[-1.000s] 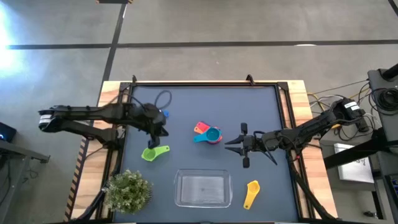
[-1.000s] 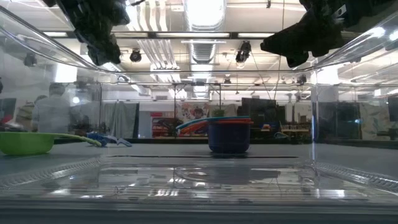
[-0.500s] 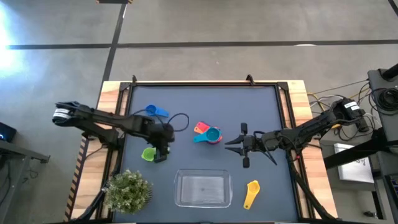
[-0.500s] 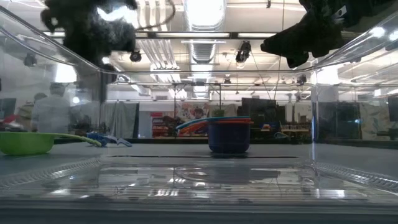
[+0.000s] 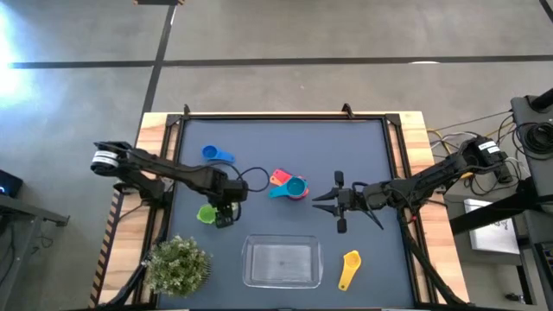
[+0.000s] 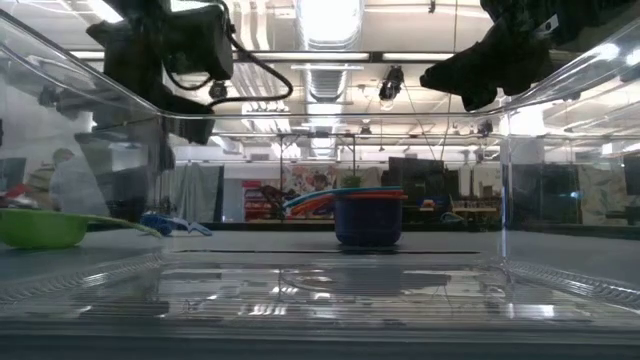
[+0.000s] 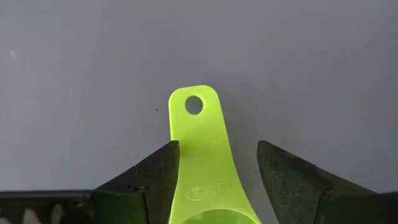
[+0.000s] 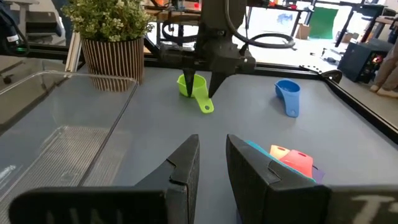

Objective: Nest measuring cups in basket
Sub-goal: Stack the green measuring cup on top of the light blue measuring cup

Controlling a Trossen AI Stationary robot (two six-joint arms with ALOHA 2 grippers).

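The worktop carries a clear basket at its near edge, a plant in the near left corner. The left gripper is over the green cup, fingers apart either side of its handle. The right gripper waits right of centre, fingers slightly apart. Stacked cups sit mid-table, the blue cup nearer the far left corner, the yellow cup beside the basket.

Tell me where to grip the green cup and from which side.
Grip the green cup by its handle, from straight above. The handle juts out above the table and is narrow, with bare mat on both sides. The left gripper is already open astride it; probably close near the bowl end, where the handle is stiffest.
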